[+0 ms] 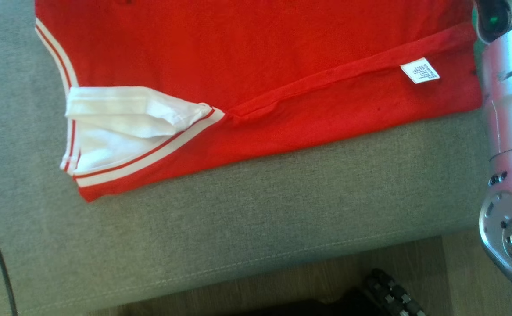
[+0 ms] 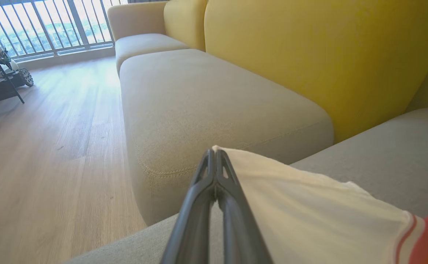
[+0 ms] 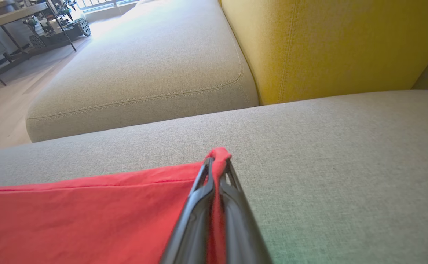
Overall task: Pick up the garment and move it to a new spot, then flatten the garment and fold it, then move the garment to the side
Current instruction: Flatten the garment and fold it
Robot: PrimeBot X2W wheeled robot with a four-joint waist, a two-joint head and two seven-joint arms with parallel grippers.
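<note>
Right gripper (image 3: 216, 163) sat closest to the lens: fingers pressed together, pinching a red corner of the garment (image 1: 260, 57), with cloth bunched up between the tips. Left gripper (image 2: 214, 152) was likewise clamped, its tips on the edge of the white sleeve (image 2: 309, 205). My read is that you held two far-apart points so you could tension the cloth between them and fold it over without it bunching.

Garment lay spread on the grey seat cushion (image 1: 282, 197), close to its front edge. It was partly folded. A long diagonal flap was turned over with the care label (image 1: 419, 70) showing, and the sleeve was folded in over the body. I'd judge you were past the flatten stage, with the fold already started.

Both grips were low, near cushion level. That suits folding the cloth over close to the surface, not a high lift.

Your right forearm (image 1: 510, 131) ran down the right edge of the head view, beside the hem. The yellow backrest (image 3: 327, 47) stood behind the seat, and the wood floor (image 2: 52, 146) lay in front of it.
</note>
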